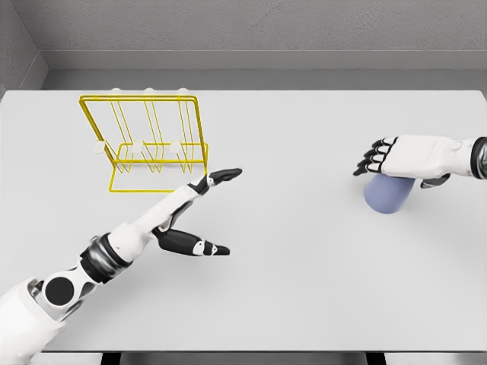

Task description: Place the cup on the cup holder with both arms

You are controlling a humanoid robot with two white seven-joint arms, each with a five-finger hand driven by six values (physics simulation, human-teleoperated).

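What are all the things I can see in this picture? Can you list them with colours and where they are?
table: one, light grey, fills most of the view
cup holder: one, yellow wire rack, far left part of the table
cup: one, pale blue, right side of the table, under the right hand
left hand: one, white with black fingers, spread open just in front of the rack, holding nothing
right hand: one, white with black fingers, over the top of the cup; grip unclear

a pale grey table (304,289) carried a yellow wire rack (144,144) at rear left and a bluish cup (386,196) at right.
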